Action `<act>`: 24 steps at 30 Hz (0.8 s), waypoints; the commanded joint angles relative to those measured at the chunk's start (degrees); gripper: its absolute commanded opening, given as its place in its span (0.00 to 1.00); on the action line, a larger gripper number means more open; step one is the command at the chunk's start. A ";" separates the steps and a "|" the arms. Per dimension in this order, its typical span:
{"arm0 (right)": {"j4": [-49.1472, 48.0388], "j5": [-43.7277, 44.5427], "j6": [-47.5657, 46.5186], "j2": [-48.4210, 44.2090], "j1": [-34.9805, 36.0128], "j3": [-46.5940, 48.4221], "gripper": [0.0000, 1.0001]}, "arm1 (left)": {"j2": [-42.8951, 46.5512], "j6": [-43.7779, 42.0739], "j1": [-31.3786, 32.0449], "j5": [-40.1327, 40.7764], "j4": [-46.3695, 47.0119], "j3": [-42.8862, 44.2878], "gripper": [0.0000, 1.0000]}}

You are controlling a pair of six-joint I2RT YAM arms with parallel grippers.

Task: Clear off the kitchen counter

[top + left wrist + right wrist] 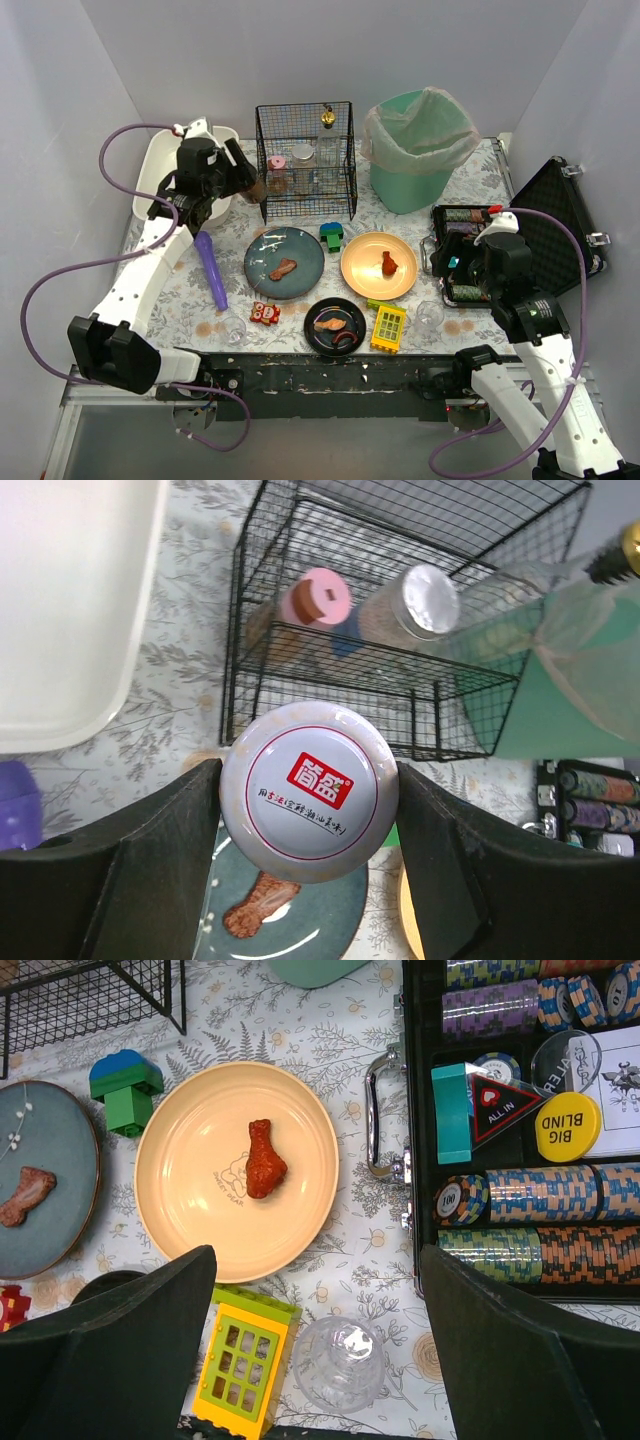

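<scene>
The left claw [306, 780] pinches a round jar with a white, red-labelled lid [308, 792] just before the black wire rack [400, 610]. The right claw [318, 1258] hangs spread wide over the white leaf-printed cloth tabletop [185, 295] — between a peach round plate [200, 1190] and an open black case of poker chips [540, 1220].

1. kitchen counter [242, 295]: one.
2. Plates: two, namely the blue-grey plate [300, 248] and the peach plate [358, 282].
3. black bowl [312, 315]: one.
4. Toy food pieces on the plates: two, namely the brown piece [283, 269] and the red drumstick [388, 263]. The count inside the bowl cannot be determined.
5. Toy blocks: three, namely the green block [331, 236], the red block [265, 313] and the yellow block [388, 327].
6. Clear glasses: two, the right glass [430, 313] and the left glass [233, 330].
7. Jars: three, namely the white-lidded jar [308, 790], the pink-lidded jar [316, 602] and the silver-lidded jar [420, 600].
8. gold-capped bottle [328, 117]: one.
9. One each: wire rack [350, 150], green bin [400, 185], white tub [155, 180], chip case [560, 215], purple stick [212, 268].
</scene>
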State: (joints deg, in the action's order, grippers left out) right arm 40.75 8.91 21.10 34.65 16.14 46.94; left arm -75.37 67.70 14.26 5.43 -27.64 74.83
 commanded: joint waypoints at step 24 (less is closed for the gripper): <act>0.47 0.67 1.40 -2.05 -0.15 0.44 0.91 | -14.97 -6.79 9.82 2.74 13.57 10.60 0.00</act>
State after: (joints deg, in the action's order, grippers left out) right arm 41.60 8.86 22.26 32.99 16.14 46.94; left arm -91.50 61.56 24.18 6.63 -20.91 80.09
